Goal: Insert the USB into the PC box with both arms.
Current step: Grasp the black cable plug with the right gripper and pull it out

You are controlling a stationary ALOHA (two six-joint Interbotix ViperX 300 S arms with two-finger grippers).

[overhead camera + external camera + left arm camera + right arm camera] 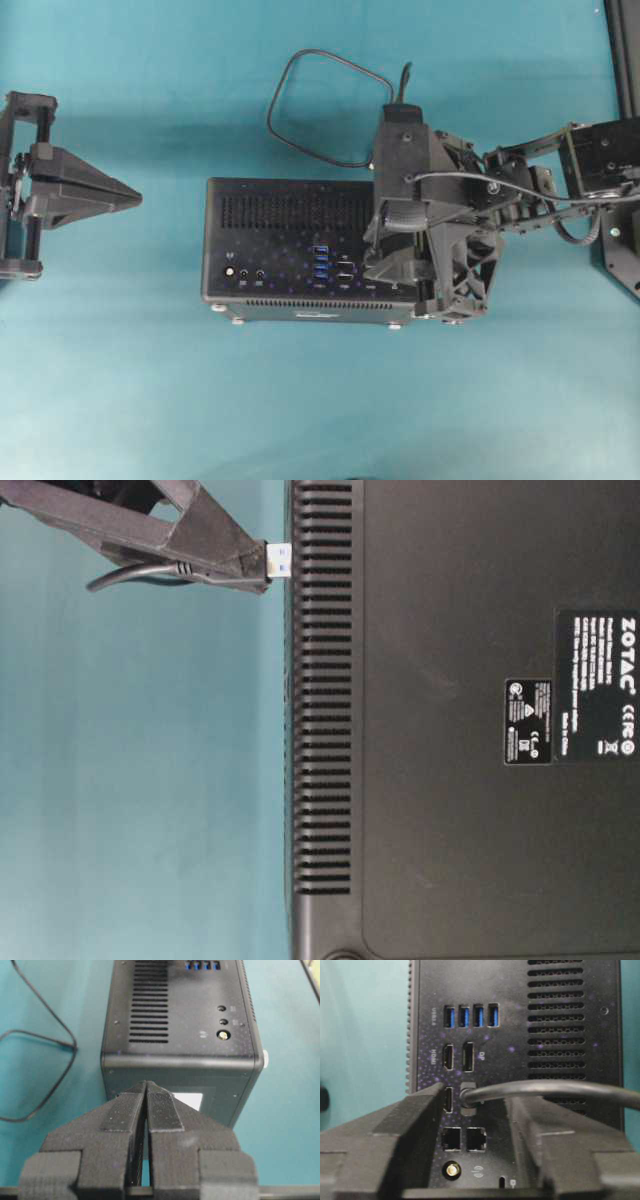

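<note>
My right gripper (pixel 262 568) pinches USB (pixel 279 560) plug; left gripper (pixel 145 1091) shut, empty. Next: align w/ PC box (pixel 300 250) ports, 9 o'clock.

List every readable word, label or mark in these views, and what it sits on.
"ZOTAC": white label on the PC box, table-level view.
"CE": same label, among compliance marks.
"HDMI": beside a port on the port panel, right wrist view.
"DP": beside the next port.
"USB 3": beside the blue USB ports; last characters blurred.
Small label: too small to read.
White sticker, left wrist view: no legible text.
</note>
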